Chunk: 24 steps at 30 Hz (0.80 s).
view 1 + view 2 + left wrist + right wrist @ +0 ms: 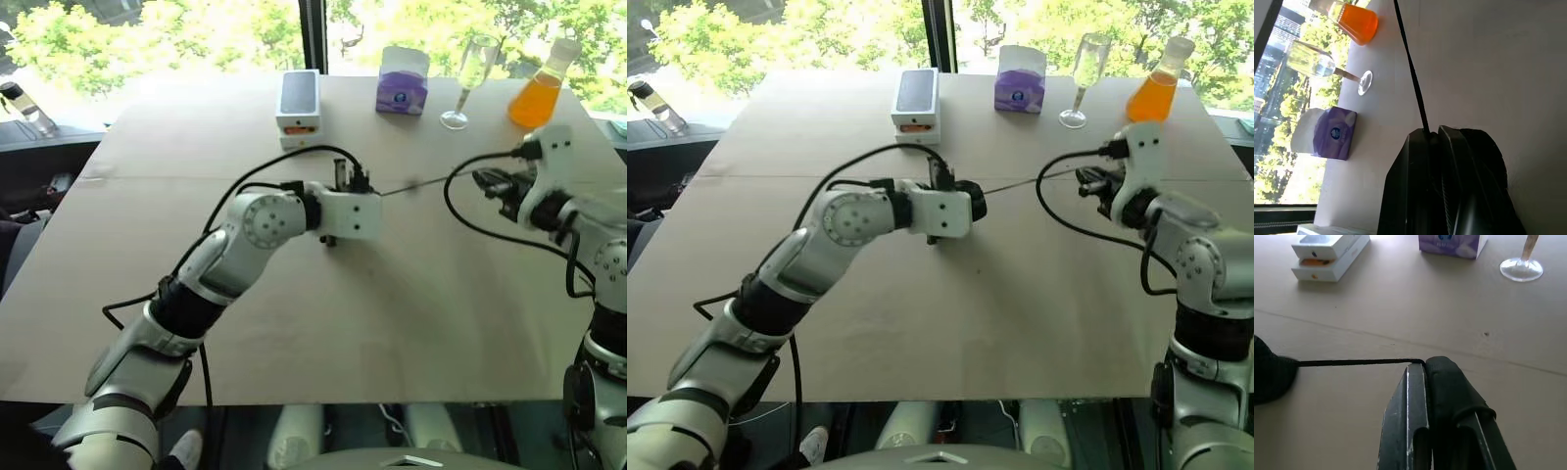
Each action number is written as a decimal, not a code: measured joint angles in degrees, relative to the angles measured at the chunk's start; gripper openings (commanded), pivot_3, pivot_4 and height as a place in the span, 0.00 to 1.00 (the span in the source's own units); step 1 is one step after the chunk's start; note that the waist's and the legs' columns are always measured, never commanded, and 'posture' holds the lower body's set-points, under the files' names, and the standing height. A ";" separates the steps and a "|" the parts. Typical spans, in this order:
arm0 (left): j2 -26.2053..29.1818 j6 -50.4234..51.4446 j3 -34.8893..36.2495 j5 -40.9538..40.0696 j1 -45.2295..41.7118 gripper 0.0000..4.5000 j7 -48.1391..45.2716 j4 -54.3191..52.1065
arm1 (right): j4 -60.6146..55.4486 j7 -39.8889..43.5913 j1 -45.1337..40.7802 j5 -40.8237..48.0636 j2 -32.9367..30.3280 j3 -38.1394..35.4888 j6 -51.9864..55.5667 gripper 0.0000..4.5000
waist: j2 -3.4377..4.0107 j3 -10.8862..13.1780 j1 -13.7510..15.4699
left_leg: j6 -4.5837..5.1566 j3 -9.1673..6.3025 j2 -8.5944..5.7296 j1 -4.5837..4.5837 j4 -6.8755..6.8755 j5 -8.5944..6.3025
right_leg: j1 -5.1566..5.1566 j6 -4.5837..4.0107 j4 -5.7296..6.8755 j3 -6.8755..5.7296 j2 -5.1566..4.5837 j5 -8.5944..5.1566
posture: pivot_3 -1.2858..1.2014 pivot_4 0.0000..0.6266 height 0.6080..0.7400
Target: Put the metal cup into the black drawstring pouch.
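Your right gripper (1425,363) is clamped shut on the pouch's cord (1352,362), which runs taut across the table (392,323) to the pouch (1268,374). The pouch sits at your left gripper (975,201), whose fingers are pinched on the pouch fabric (1474,161) where the cord (1413,73) enters. So the line between the two grippers is the cord's axis; pulling apart along it looks like cinching the mouth. The cup can't be seen, likely already inside the pouch. Pouch is mid-table, nearer your left arm, the box (299,106) beyond it.
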 measured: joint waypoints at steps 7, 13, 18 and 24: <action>-8.83 1.22 -2.55 -1.12 3.95 0.23 1.17 6.90 | -0.75 3.76 15.81 -6.21 -7.65 6.18 -13.83 0.00 | 0.02 -0.01 -0.76 | 0.19 0.10 -0.01 0.09 0.12 -0.11 | 0.00 0.13 0.02 0.21 0.05 0.05 | 0.52 0.24 0.98; -11.77 5.53 7.29 -11.14 7.84 0.86 -1.10 6.85 | -0.58 8.19 21.28 -13.16 -11.45 6.98 -28.27 0.63 | 0.06 -0.04 -1.34 | 0.17 0.08 0.20 0.15 0.16 -0.10 | 0.00 0.11 0.10 0.22 0.21 0.06 | 0.52 0.24 0.98; -13.37 17.84 21.61 -30.46 10.55 0.95 -5.20 -1.79 | -1.11 13.13 26.00 -13.57 -12.92 5.72 -34.28 0.99 | 0.06 -0.04 -1.28 | -0.01 0.09 0.20 0.09 0.35 0.01 | 0.04 0.12 0.10 0.25 0.17 0.06 | 0.52 0.24 0.98; -15.24 30.35 36.87 -47.16 11.86 0.95 -1.22 -5.14 | -0.86 17.45 26.99 -9.42 -7.78 1.43 -43.20 0.99 | 0.06 -0.04 -1.13 | -0.01 -0.03 0.23 0.14 0.48 0.01 | 0.15 0.12 0.13 0.16 0.20 0.06 | 0.52 0.24 0.98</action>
